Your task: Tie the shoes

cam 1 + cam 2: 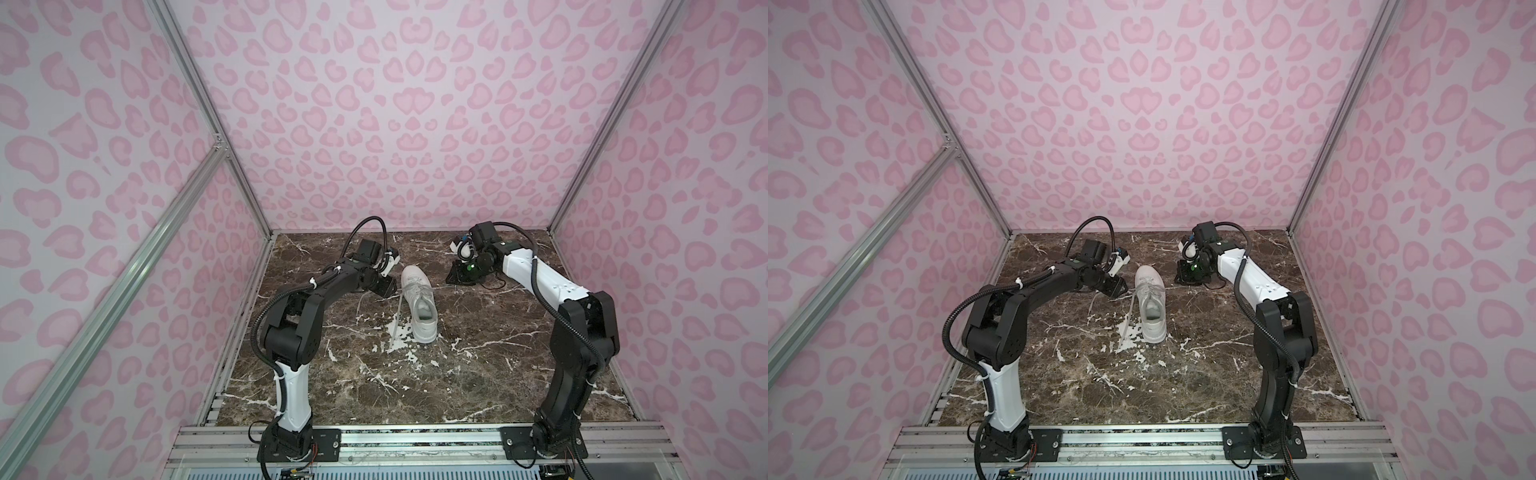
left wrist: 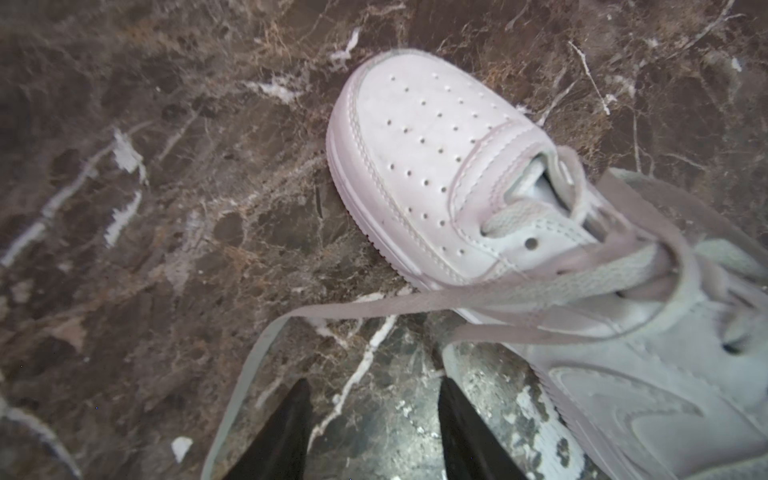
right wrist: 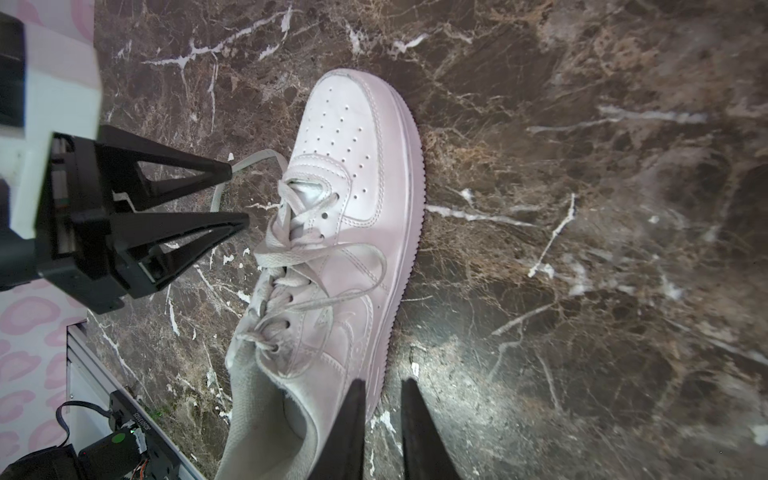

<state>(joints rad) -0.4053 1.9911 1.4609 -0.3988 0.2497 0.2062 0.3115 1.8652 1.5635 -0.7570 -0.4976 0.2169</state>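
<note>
Just one sneaker (image 1: 419, 305), untied; left end effector (image 3: 239, 194) parted, empty; right end effector (image 3: 383, 382) narrowly parted, empty.

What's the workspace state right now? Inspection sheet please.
Surface: dark marble-pattern tabletop, white veins.
Job's things: one white sneaker upright on its sole, toe towards the back wall; no bow tied; one lace trails on the tabletop at its left in both top views.
Clutter: nothing seen.
Hands: left hand open beside the sneaker's forefoot, gripping nothing; right hand jaws narrowly apart, empty, apart from the sneaker on its left.
Cables: black conduit along each arm; thin black wire hanging from the right hand.
Surroundings: pink leopard-print walls, aluminium frame.
</note>
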